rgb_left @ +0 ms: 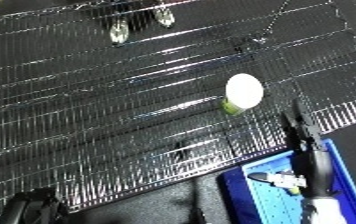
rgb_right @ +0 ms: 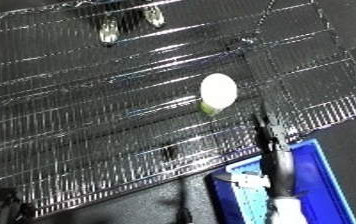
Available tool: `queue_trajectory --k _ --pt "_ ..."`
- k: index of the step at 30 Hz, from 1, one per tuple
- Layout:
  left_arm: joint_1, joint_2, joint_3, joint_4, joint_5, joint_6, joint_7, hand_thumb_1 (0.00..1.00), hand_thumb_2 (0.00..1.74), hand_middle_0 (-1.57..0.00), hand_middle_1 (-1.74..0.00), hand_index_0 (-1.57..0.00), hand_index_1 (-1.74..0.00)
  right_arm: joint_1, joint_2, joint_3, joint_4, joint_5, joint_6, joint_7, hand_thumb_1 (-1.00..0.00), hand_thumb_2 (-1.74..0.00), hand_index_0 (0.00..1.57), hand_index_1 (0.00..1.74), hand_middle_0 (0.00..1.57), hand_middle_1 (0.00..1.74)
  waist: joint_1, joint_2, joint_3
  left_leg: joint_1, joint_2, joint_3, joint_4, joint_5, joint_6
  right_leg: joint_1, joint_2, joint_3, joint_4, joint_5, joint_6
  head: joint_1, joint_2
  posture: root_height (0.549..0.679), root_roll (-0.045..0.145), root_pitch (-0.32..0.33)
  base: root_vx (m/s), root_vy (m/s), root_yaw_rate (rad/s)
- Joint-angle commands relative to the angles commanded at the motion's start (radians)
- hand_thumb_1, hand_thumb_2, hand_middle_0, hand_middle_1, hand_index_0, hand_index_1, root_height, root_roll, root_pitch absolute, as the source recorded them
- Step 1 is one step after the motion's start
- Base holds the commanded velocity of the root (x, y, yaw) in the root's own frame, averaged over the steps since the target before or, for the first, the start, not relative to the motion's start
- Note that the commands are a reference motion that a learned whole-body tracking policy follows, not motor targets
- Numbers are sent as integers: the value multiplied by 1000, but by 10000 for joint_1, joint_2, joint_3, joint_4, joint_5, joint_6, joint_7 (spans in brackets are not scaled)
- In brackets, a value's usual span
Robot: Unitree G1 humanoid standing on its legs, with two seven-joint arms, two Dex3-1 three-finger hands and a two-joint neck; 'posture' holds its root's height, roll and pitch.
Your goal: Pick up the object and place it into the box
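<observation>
The right hand (rgb_left: 301,131) reaches up with straight, slightly spread fingers, holding nothing. The white-lidded green object (rgb_left: 243,93) rests on the shiny wire-gridded desk (rgb_left: 94,115), just ahead-left of its fingertips, apart. The blue bin (rgb_right: 327,175) lies beneath its wrist.

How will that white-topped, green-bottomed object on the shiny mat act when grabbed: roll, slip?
The object looks rounded with a smooth white top, so it may roll or skid across the glossy quilted surface if nudged. It seems small and probably light. The right robot hand, fingers straight, sits just beside it, not touching.
</observation>
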Motion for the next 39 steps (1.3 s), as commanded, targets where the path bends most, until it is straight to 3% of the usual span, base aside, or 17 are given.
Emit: queue_trajectory --k 5,12,25,31,39 --pt "-51 188 -228 -147 -134 -27 99 1000 1740 -1570 -1740 -1570 -1740 -627 -346 -14 505 493 -76 -180 0 0 0 0 0 0 29 164 0 -367 -62 -55 291 -66 26 -366 2 25 330 -80 -73 646 331 640 62 -77 22 -22 -6" --pt "-241 377 -590 -214 -311 -61 300 1000 1740 -1570 -1740 -1570 -1740 -1602 -732 -176 1311 948 -249 -534 0 0 0 0 0 0 36 370 0 -822 -165 -109 526 -107 16 -805 -13 78 532 -116 -168 1359 642 638 72 -53 -7 -8 -5" --pt "-650 371 -1083 -150 -600 -34 531 1000 1740 -1570 -1740 -1570 -1740 -2975 -1393 -103 2177 822 492 -358 0 0 0 0 0 0 0 858 0 -1469 -279 -43 658 172 -70 -1576 -24 201 734 -157 -357 1895 556 634 89 -9 -5 20 7" --pt "-789 354 -1232 -186 -600 -32 685 1000 1740 -1570 -1740 -1570 -1740 -3448 -1498 42 2386 756 744 -162 0 0 0 0 0 0 72 969 0 -1820 -286 -30 657 201 -60 -1978 -34 190 815 -120 -379 1947 671 633 90 18 -11 -7 35" --pt "-1076 393 -1397 -252 -551 37 944 1000 1740 -1570 -1740 -1570 -1740 -4249 -1578 379 2810 772 1029 54 0 0 0 0 0 0 232 1070 0 -2397 -318 -35 713 110 -10 -2617 -31 149 981 -64 -377 2146 1430 629 87 60 -21 -14 47"
